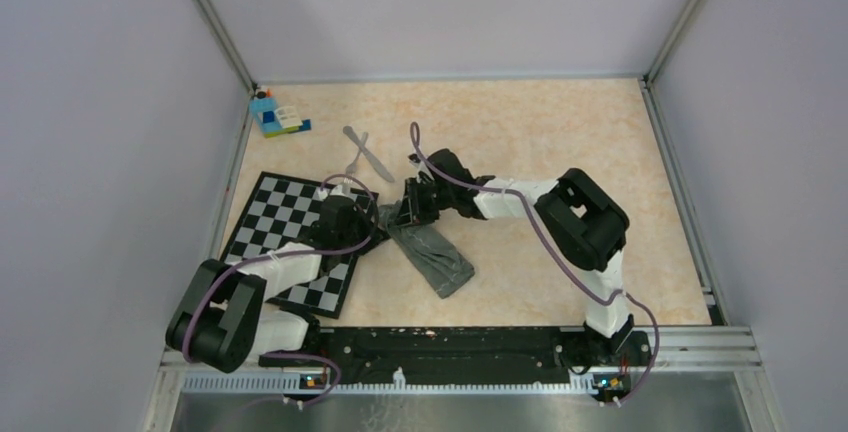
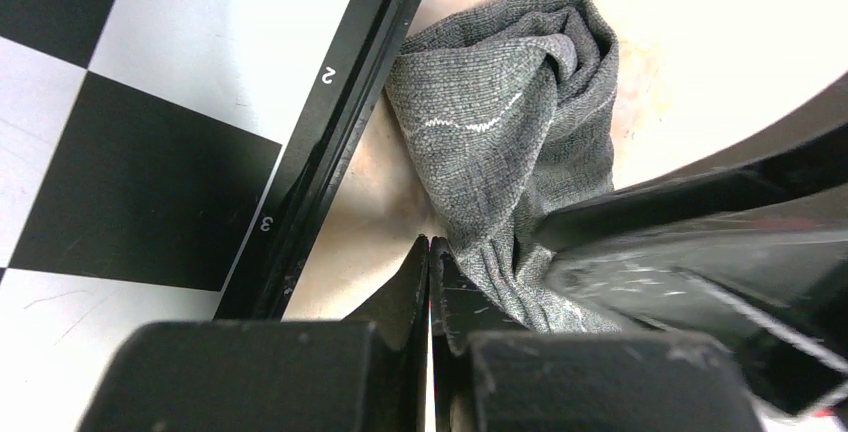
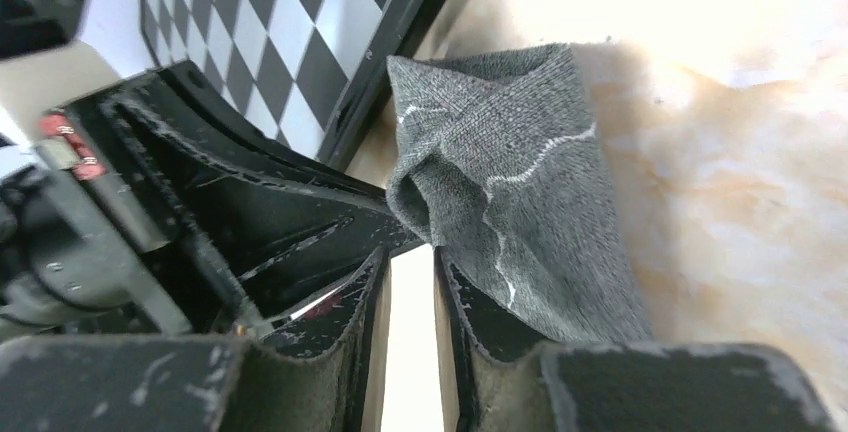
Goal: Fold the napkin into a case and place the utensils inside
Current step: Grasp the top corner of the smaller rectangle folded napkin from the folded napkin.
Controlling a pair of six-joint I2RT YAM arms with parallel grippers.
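The dark grey napkin point(image 1: 437, 254) lies as a narrow folded strip on the table, right of the checkered mat. Its far end is bunched up in the left wrist view point(image 2: 510, 122) and the right wrist view point(image 3: 510, 172). My left gripper point(image 1: 372, 222) point(image 2: 430, 244) is shut, its tips pinching the napkin's bunched edge. My right gripper point(image 1: 408, 214) point(image 3: 411, 252) is at the same end; its jaws stand a narrow gap apart with nothing between them, and the cloth lies against the outside of one finger. The silver fork and knife point(image 1: 365, 152) lie crossed farther back.
The black-and-white checkered mat point(image 1: 285, 227) lies left of the napkin, its black border point(image 2: 330, 142) close to the cloth. A blue toy-brick block point(image 1: 276, 115) sits in the far left corner. Walls and rails enclose the table.
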